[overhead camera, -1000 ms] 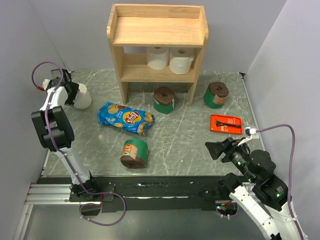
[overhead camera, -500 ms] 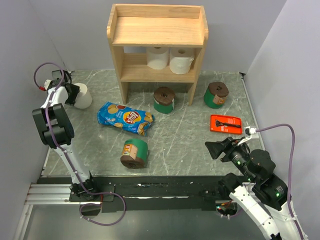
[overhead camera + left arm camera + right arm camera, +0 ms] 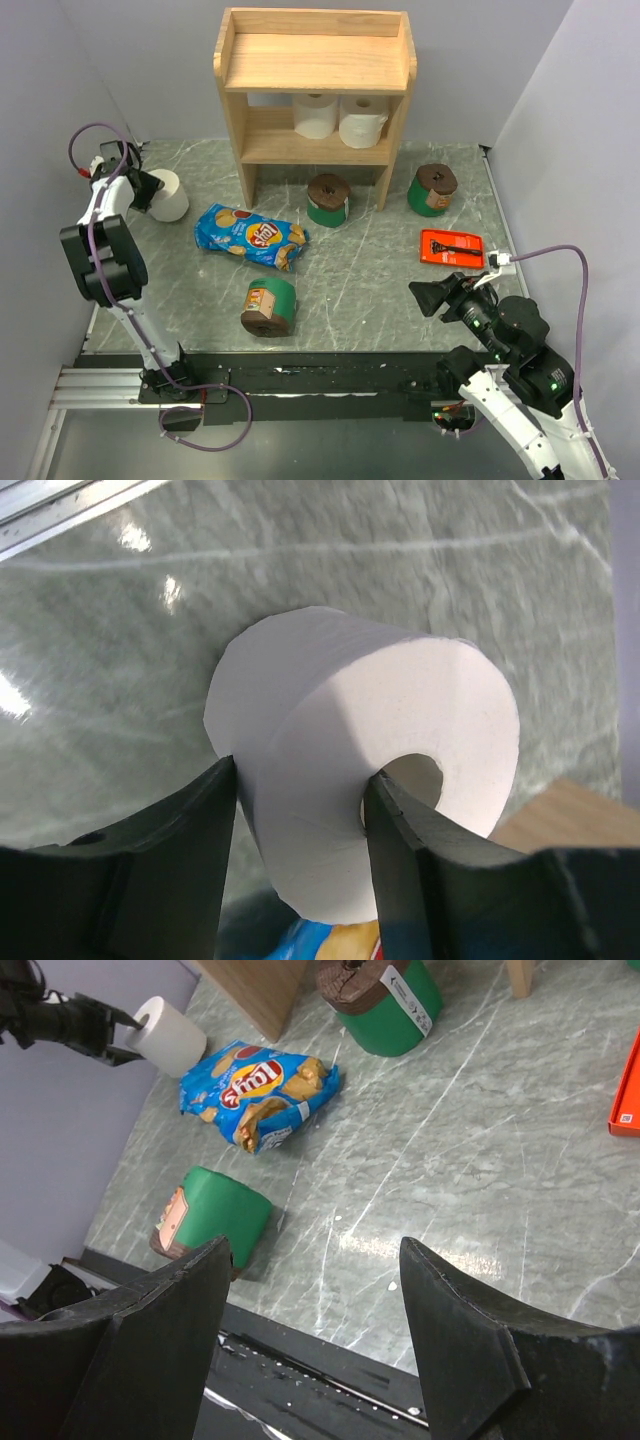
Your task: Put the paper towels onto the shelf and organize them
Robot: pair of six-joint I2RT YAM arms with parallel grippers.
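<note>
Top view looks down from above the near edge over the whole desk (image 3: pixel 380 270) and shelf (image 3: pixel 315 60). Left wrist view sits tight against a white roll (image 3: pixel 350 780). Right wrist view, farther back, faces left across the desk, sharing that roll.

A bare roll (image 3: pixel 317 115) and a second bare roll (image 3: pixel 362 121) stand side by side on the lower tier of the shelf (image 3: pixel 315 60). Before it sits a wrapped roll (image 3: pixel 328 200), right of it another wrapped roll (image 3: pixel 432 190). The chip bag (image 3: pixel 250 236) lies nearer, a third wrapped roll (image 3: pixel 268 306) nearest; razor package (image 3: pixel 452 247) right, third bare roll (image 3: pixel 168 195) far left.
</note>
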